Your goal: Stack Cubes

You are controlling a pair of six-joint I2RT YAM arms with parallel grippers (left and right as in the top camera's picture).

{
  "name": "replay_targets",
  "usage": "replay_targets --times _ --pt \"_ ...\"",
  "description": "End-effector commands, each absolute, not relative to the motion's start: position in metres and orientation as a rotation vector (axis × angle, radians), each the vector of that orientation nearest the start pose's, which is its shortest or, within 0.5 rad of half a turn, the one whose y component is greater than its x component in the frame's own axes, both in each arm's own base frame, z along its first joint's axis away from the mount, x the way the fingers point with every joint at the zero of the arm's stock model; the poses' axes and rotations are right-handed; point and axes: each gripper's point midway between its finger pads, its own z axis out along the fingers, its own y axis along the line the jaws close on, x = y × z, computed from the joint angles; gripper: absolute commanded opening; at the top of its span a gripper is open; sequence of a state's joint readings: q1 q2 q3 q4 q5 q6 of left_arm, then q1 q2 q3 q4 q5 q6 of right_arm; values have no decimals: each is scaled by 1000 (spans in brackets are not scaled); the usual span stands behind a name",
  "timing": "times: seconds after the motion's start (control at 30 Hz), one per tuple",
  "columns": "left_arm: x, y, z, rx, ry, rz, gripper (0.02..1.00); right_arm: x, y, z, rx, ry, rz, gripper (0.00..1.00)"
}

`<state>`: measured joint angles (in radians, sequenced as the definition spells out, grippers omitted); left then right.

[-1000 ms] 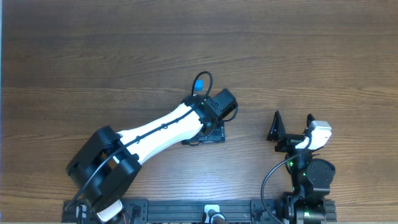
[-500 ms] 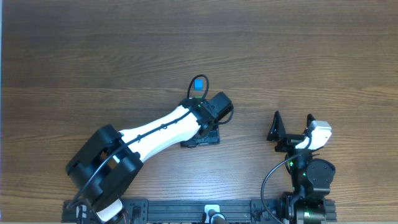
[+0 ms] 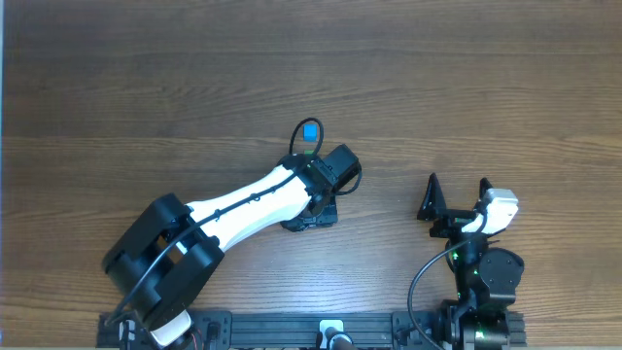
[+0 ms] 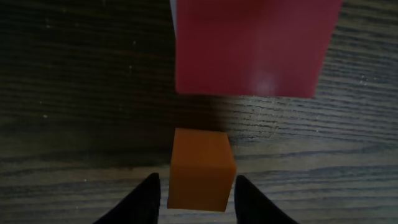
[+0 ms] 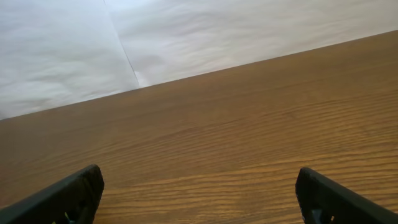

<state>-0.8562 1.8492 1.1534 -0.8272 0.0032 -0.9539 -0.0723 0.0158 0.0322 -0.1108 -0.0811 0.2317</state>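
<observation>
The wooden desk (image 3: 146, 78) carries four cubes. Over the last second my left arm drew back slightly toward its base, uncovering the blue cube (image 3: 310, 132) just beyond the wrist. I judge this lines up the pick: the left gripper (image 4: 196, 182) straddles the orange cube (image 4: 200, 169), fingers closing, not yet clamped. The red cube (image 4: 252, 46) sits just beyond it, near enough to be nudged. The right gripper (image 5: 199, 180) is parked well apart, fingers released.
</observation>
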Motion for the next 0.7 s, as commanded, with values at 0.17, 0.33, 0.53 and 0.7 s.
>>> replay_targets --times 0.17,0.33,0.53,0.7 --pt "218 -247 15 -153 3094 -63 310 245 -1 157 180 1655 199 993" --pt "218 -247 15 -153 3093 -63 261 245 -1 157 180 1655 199 991" --pt "218 -247 15 -153 3093 -64 229 245 -1 157 180 1655 199 991" --pt "218 -247 15 -152 3093 -65 207 245 -1 157 180 1655 199 993"
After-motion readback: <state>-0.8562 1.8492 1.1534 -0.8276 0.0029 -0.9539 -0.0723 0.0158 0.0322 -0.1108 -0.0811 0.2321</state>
